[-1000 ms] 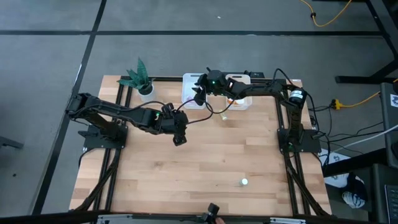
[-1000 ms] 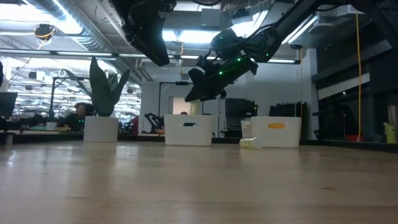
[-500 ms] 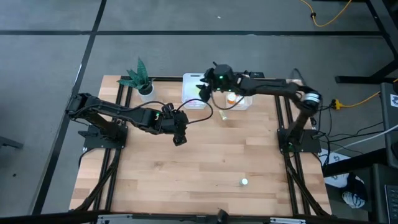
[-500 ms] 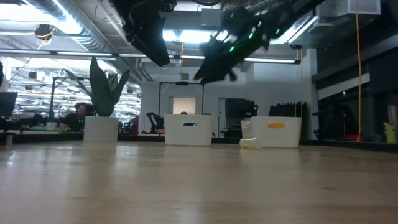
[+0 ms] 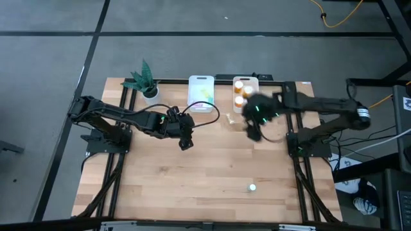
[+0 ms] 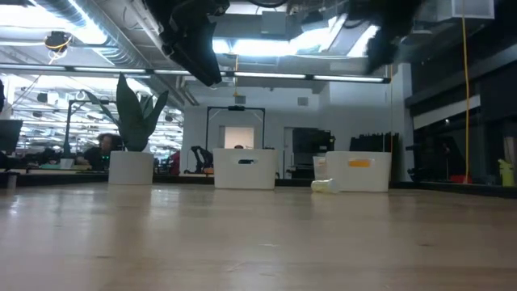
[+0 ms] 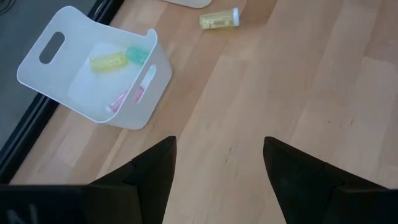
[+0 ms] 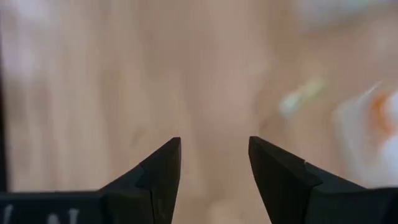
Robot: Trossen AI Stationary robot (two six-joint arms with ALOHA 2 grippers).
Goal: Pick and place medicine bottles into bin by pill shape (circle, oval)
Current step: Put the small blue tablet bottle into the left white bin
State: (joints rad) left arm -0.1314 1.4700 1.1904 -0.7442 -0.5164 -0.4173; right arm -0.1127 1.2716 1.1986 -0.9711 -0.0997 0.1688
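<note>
A pale bottle (image 7: 219, 20) lies on its side on the table in front of the two white bins; it also shows in the low view (image 6: 325, 185). Another small pale bottle (image 5: 252, 188) stands near the table's near edge. The left bin (image 5: 201, 82) holds pale bottles (image 7: 117, 59). The right bin (image 5: 252, 80) holds orange bottles (image 5: 239, 99). My left gripper (image 5: 185, 142) is open and empty at mid-table, left of centre. My right gripper (image 5: 253, 133) is open and empty above the table, just near of the right bin; its fingers show apart in the right wrist view (image 8: 214, 162).
A potted green plant (image 5: 145, 82) stands at the far left corner. The wooden table (image 5: 192, 186) is bare between the arms and its near edge, apart from the one small bottle. Cables run over the table by the left gripper.
My right gripper has swung from above the left bin toward the table's right and near side, and now hangs in front of the right bin. My left arm has kept still. The lying bottle has not moved.
</note>
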